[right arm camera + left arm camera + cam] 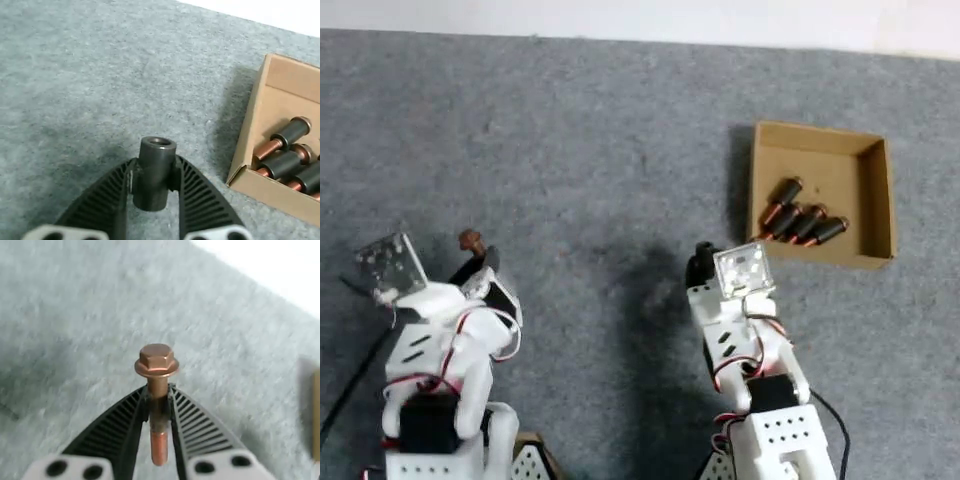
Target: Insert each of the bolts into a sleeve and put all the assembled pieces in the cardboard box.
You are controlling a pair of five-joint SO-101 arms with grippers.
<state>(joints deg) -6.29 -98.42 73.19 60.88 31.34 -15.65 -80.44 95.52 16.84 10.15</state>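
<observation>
My left gripper [157,392] is shut on a copper bolt [157,370], hex head sticking out past the fingertips; from above the bolt [471,240] shows at the tip of the left arm, at the table's left. My right gripper [154,167] is shut on a dark sleeve [155,172], its bore facing outward; from above the sleeve [700,262] sits at the right arm's tip, mid-table. The cardboard box [875,185] lies at the right, holding several assembled bolt-and-sleeve pieces [802,222], also seen as pieces [287,157] in the box [260,107].
Grey carpet-like table surface [580,150] spreads between and beyond the two arms. A pale strip [640,18] borders the far edge. Cables trail near the arm bases at the front.
</observation>
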